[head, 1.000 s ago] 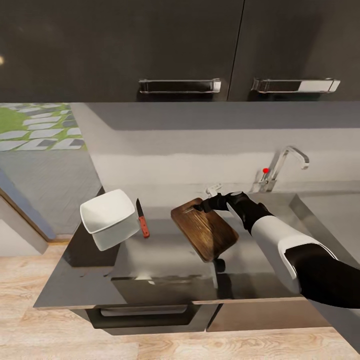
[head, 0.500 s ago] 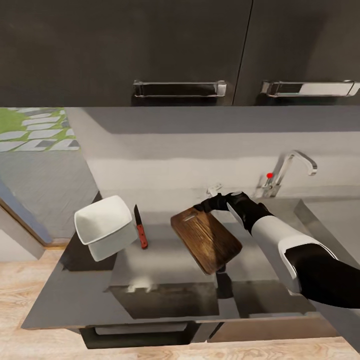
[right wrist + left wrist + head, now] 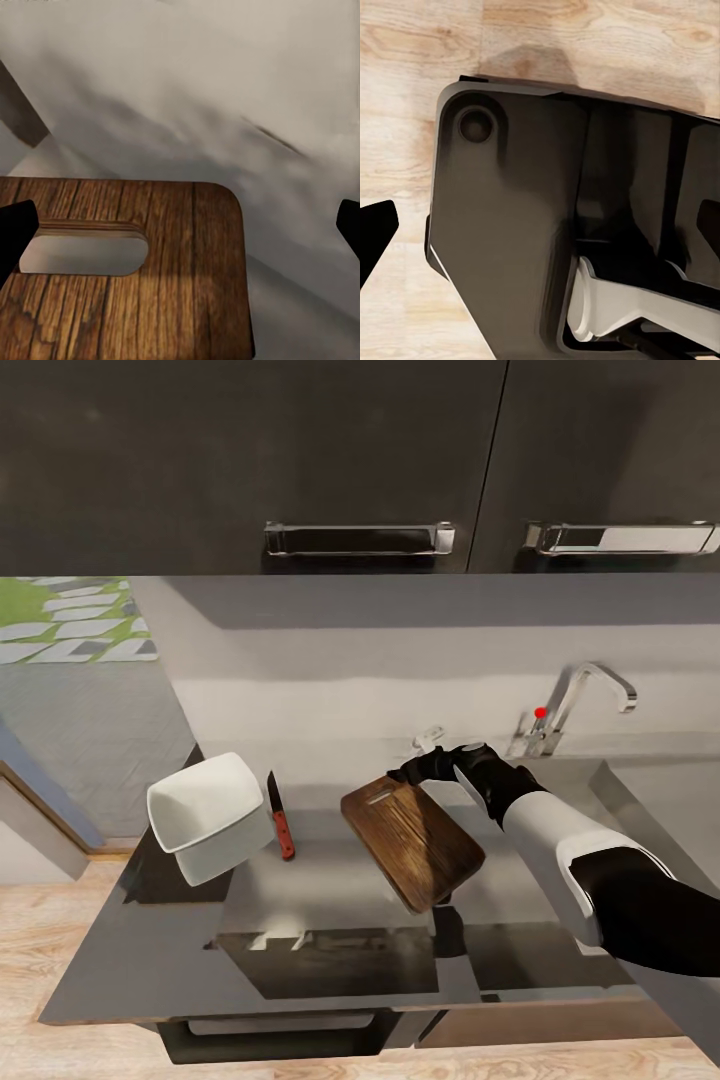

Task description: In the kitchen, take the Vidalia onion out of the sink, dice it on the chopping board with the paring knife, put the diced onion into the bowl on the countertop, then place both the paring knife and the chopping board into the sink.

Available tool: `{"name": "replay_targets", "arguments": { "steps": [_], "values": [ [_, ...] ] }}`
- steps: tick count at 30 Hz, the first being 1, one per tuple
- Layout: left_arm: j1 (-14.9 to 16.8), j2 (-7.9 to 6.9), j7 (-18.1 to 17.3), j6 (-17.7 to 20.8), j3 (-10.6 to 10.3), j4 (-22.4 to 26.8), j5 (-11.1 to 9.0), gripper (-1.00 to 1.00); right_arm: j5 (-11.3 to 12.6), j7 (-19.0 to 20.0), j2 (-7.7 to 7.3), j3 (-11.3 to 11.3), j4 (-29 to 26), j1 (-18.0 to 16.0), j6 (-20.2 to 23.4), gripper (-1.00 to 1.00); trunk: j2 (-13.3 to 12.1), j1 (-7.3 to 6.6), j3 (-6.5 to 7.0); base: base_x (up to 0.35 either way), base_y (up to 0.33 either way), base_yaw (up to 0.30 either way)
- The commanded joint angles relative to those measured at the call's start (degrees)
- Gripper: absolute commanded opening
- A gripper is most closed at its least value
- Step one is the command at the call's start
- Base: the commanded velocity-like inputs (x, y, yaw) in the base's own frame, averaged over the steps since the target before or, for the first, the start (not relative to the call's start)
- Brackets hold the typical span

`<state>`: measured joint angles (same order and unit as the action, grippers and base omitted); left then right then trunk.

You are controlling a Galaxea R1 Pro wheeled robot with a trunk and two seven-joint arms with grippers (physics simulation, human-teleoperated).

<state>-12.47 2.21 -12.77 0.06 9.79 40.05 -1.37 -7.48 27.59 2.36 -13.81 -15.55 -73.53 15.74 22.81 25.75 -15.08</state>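
Step in hand, by judgement: gripper at board, no transfer to sink under way. Right gripper (image 3: 418, 769) at slot end of chopping board (image 3: 412, 843); grasp state: cannot tell. Board lies on countertop (image 3: 150, 950), left of tap (image 3: 580, 700). Next: move gripper off board toward back wall, leave board on countertop. Knife (image 3: 281, 815) and bowl (image 3: 208, 815) sit left, apart; right path open.

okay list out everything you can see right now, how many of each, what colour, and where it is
chopping board: 1, dark brown wood, on the countertop centre, handle slot at the gripper
paring knife: 1, red handle, dark blade, between bowl and board
bowl: 1, white, left end of the countertop
countertop: 1, grey, under dark cabinets
tap: 1, chrome with red dot, back right
cabinet handles: 2, chrome, on dark upper cabinets
floor: pale wood, below
right gripper: 1, black, open, at the board's handle end
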Motion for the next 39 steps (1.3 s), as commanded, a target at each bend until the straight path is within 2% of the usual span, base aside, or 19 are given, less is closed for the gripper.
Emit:
{"name": "replay_targets", "arguments": {
  "steps": [1,16,20,27,29,32,35,39],
  "values": [
    [0.0,0.07,-0.5,0.0,0.3,0.1,-0.1,1.00,-0.6,0.3,0.02,0.2,-0.1,0.0,0.2,1.00,0.1,0.03,-0.10,0.000,0.000,0.000],
    [0.0,0.12,-0.5,0.0,0.5,-0.3,-0.2,1.00,-1.0,0.3,0.21,0.1,-1.1,-0.1,0.4,1.00,0.1,0.03,-0.10,0.000,0.000,0.000],
    [0.0,0.21,-0.5,0.0,0.5,-0.3,-0.2,1.00,-1.2,0.2,0.22,0.1,-3.0,-0.1,0.9,1.00,0.1,0.03,-0.10,0.000,0.000,0.000],
    [0.0,0.24,-0.6,0.1,0.5,-0.3,-0.3,1.00,-1.7,0.7,0.23,0.1,-10.8,-0.1,8.1,1.00,0.1,0.03,-0.10,0.000,0.000,0.000],
    [0.0,0.20,-0.6,0.1,0.5,-0.3,-0.3,1.00,-2.2,1.9,0.25,0.0,-13.2,-0.1,10.1,1.00,0.1,0.03,-0.10,0.000,0.000,0.000],
    [0.0,0.17,-0.6,0.1,0.5,-0.3,-0.3,1.00,-3.8,5.8,0.39,-0.2,-15.6,-0.1,11.6,1.00,0.1,0.03,-0.10,0.000,0.000,0.000],
    [0.0,0.16,-0.6,0.1,0.5,-0.4,-0.3,1.00,-5.6,9.0,0.58,-0.2,-16.4,-0.1,12.1,1.00,0.1,0.03,-0.10,0.000,0.000,0.000],
    [0.0,0.16,-0.6,0.1,0.5,-0.4,-0.3,1.00,-7.6,11.2,0.74,-0.2,-16.8,-0.1,12.3,1.00,0.1,0.03,-0.10,0.000,0.000,0.000]
  ]
}}
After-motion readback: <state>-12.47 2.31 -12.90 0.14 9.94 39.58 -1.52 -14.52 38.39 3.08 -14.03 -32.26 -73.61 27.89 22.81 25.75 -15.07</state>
